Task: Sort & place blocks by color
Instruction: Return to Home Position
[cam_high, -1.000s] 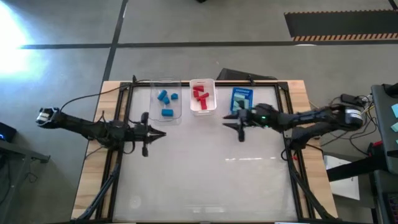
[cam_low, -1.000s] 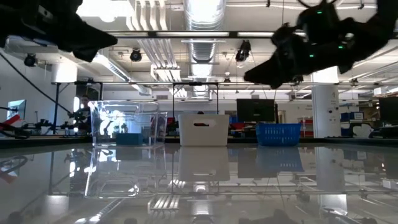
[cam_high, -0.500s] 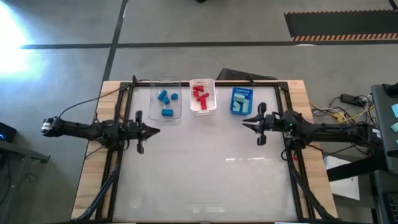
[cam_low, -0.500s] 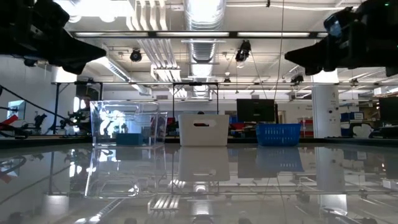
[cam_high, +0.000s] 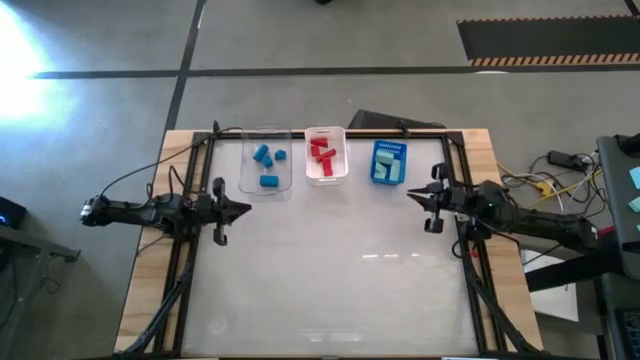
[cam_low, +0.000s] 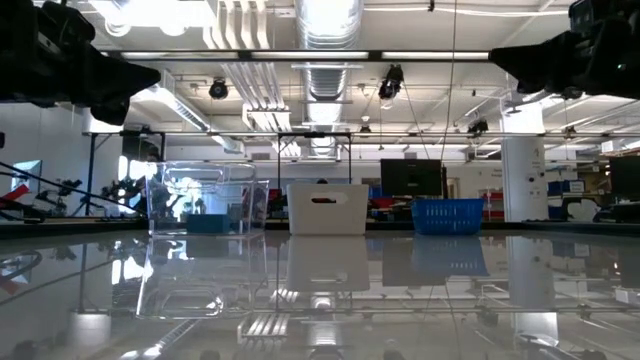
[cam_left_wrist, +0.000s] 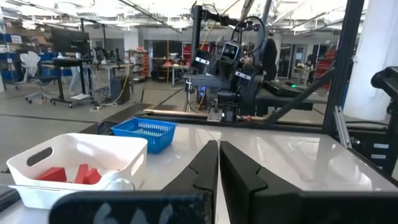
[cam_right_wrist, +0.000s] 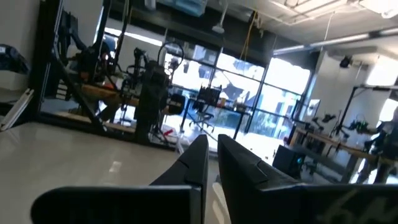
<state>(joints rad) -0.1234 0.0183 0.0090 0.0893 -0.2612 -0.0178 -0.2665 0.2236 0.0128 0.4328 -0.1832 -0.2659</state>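
Observation:
The blocks lie sorted in three bins at the table's far side. Blue ones (cam_high: 265, 157) are in the clear bin (cam_high: 249, 180), red ones (cam_high: 322, 152) in the white bin (cam_high: 326, 179), and mint-teal ones (cam_high: 388, 170) in the blue bin (cam_high: 389, 146). My left gripper (cam_high: 248, 209) hovers level at the table's left side, shut and holding nothing; its fingers meet in the left wrist view (cam_left_wrist: 219, 168). My right gripper (cam_high: 410, 192) hovers at the right side, below the blue bin in the high view, shut and holding nothing (cam_right_wrist: 211, 160).
The glossy table top (cam_high: 330, 270) lies bare between the arms and the near edge. A black frame (cam_high: 190, 200) runs along the table's sides. Cables (cam_high: 545, 160) lie off the right edge. In the low view the bins (cam_low: 327, 208) stand in a row at the far side.
Both arms have drawn back from the middle. My right gripper has gone toward the table's right edge, away from the blue bin. My left gripper has gone a little toward the left edge. The blocks and bins have stayed put.

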